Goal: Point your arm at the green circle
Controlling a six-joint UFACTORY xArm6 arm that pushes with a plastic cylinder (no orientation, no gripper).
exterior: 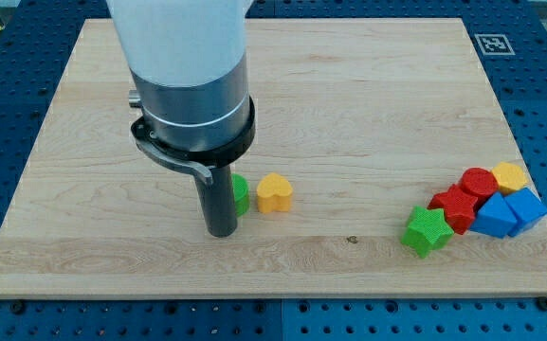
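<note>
Camera view shows my tip point(222, 230), a bare rod with no claw to clench, touching the half-hidden green circle point(241, 194) on its right; any further rightward push could shove it into the yellow heart point(274, 193).

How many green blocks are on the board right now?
2. A green block, mostly hidden behind my tip, sits left of the yellow heart-shaped block. A green star-shaped block lies at the left end of the cluster at the view's right. Others could hide behind the arm.
</note>
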